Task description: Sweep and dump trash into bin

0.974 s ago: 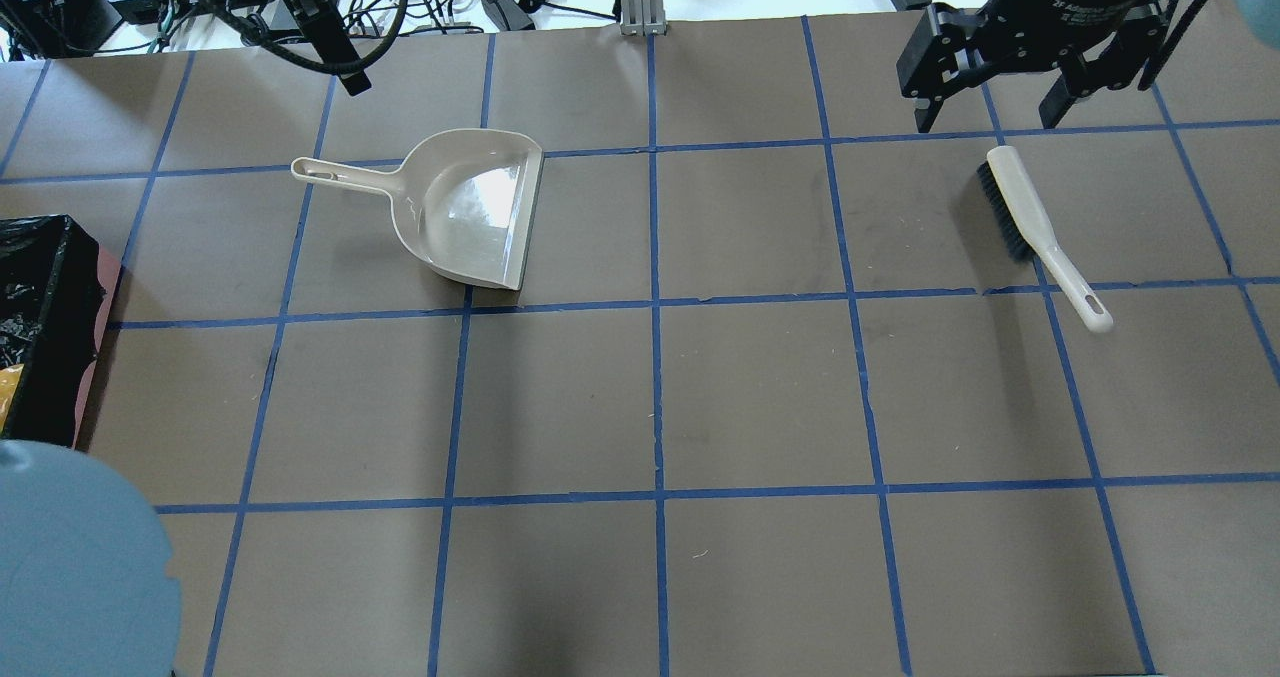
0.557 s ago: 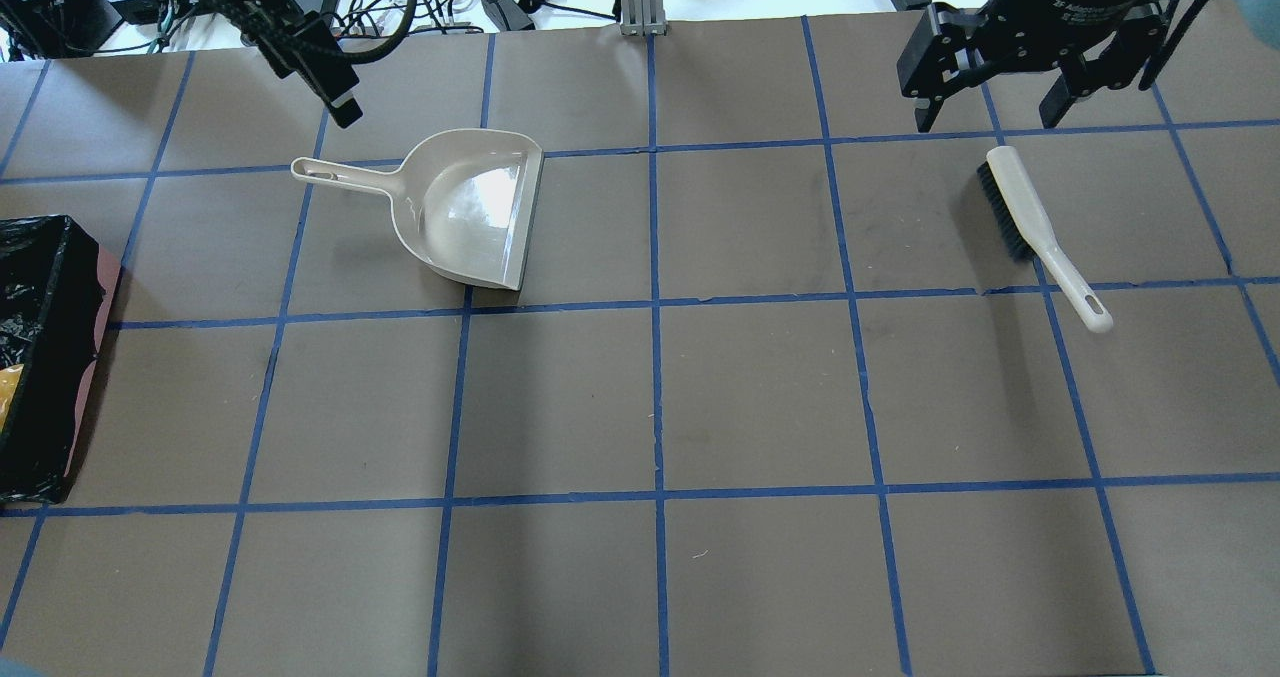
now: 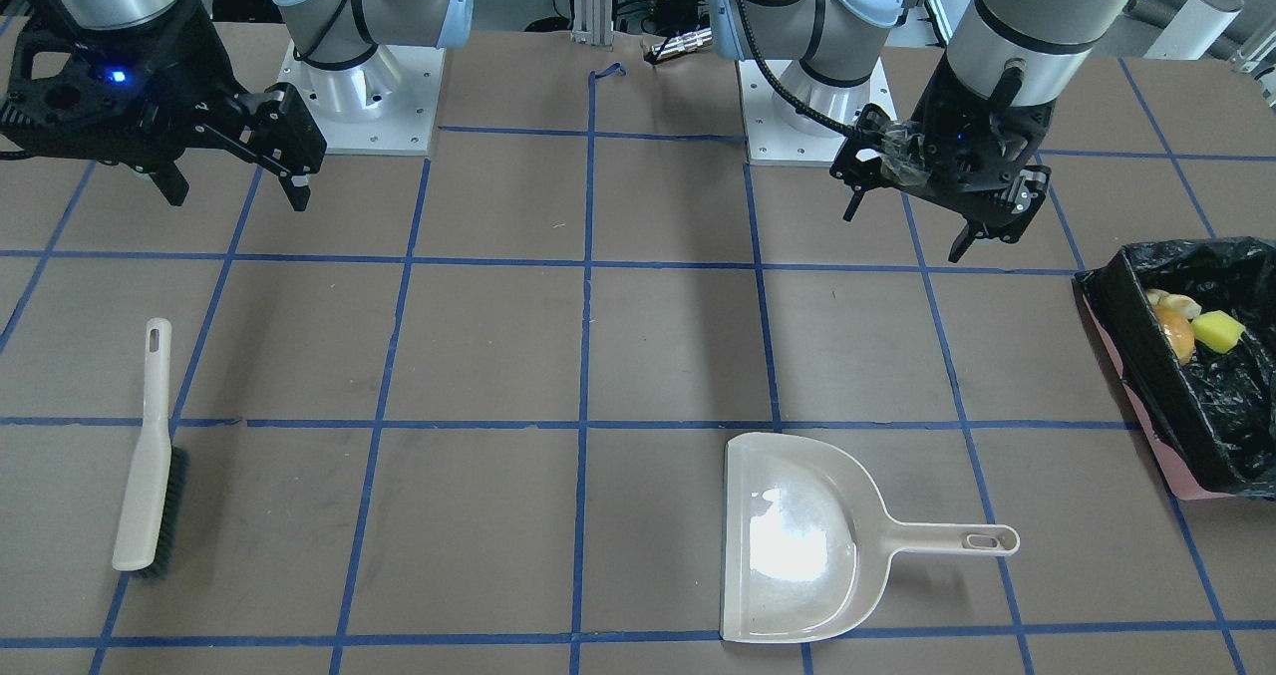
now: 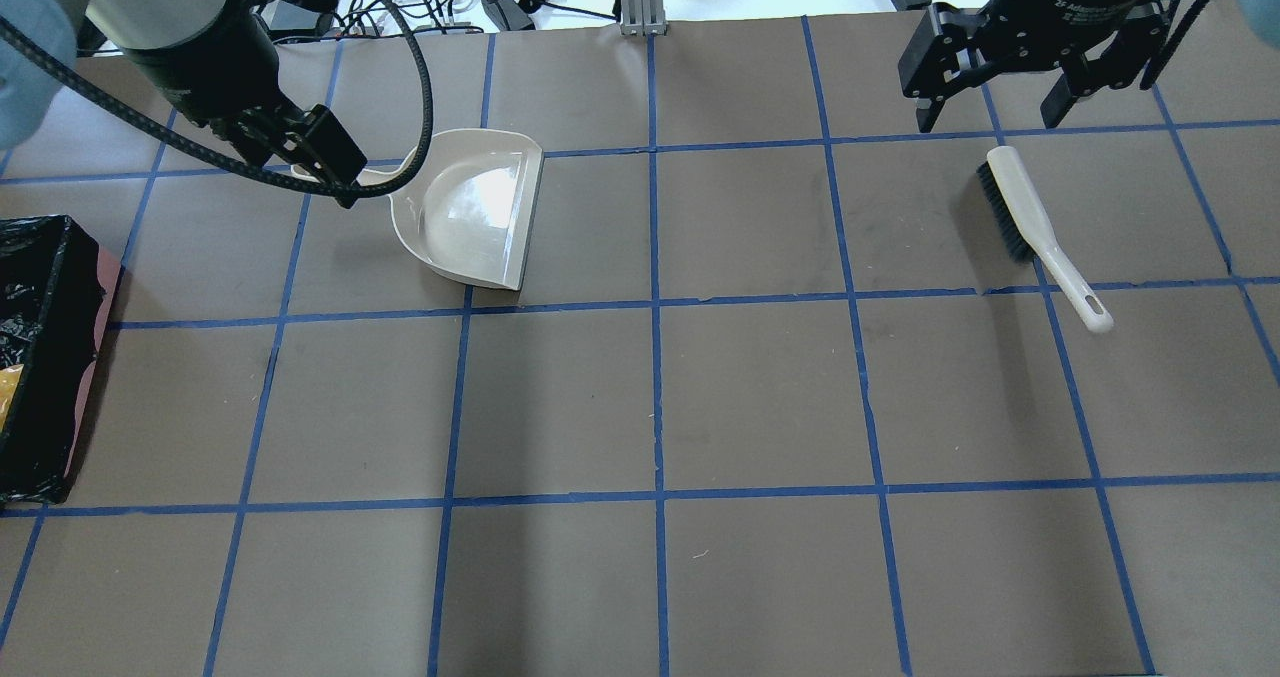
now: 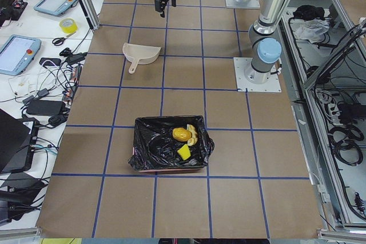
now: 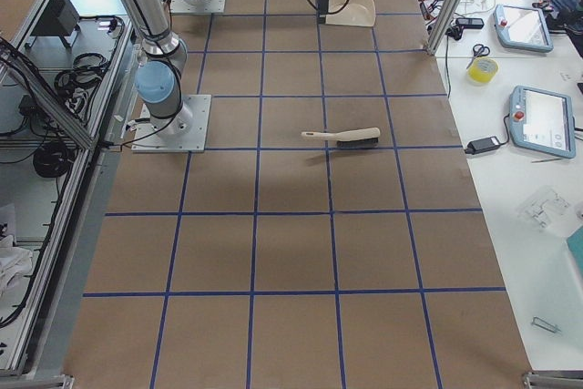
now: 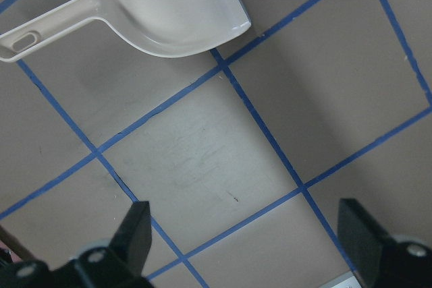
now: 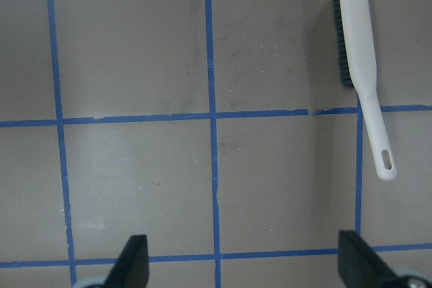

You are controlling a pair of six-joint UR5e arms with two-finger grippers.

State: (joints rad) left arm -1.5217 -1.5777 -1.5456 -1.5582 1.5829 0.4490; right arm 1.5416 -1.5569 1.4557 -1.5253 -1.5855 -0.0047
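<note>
All the trash (image 5: 182, 135) is sitting inside the bin (image 3: 1161, 396). The yellow wedge (image 3: 1218, 330), the potato-like oval (image 3: 1176, 336) and the croissant (image 3: 1174, 304) are lying bunched on the black liner, at the end of the bin nearer the robot's base. No piece is showing on the table (image 3: 658, 356) outside the bin.

The dustpan (image 3: 797, 540) is lying flat and empty, well apart from the bin, its handle (image 3: 957, 538) pointing back toward the bin. The brush (image 3: 145, 456) is lying farthest from the bin, at the opposite end of the table.

Change over the last second: the left gripper (image 3: 905, 231) is travelling. It was only just showing at the table's far edge in the overhead view; now it is hanging between bin and dustpan, on the robot's side of the handle. In the overhead view it is overlapping the handle, but the front view is showing it raised and clear. Its jaws are spread wide, carrying nothing. The right gripper (image 3: 239, 199) is not shifting between pictures. It is hovering near the brush, far from the bin, jaws also wide and empty. Bin, dustpan and brush are staying put.

Reading: sweeping and dumping are looking complete, both tools released. Whether the left arm is heading home or lining up on the handle, I cannot tell.
</note>
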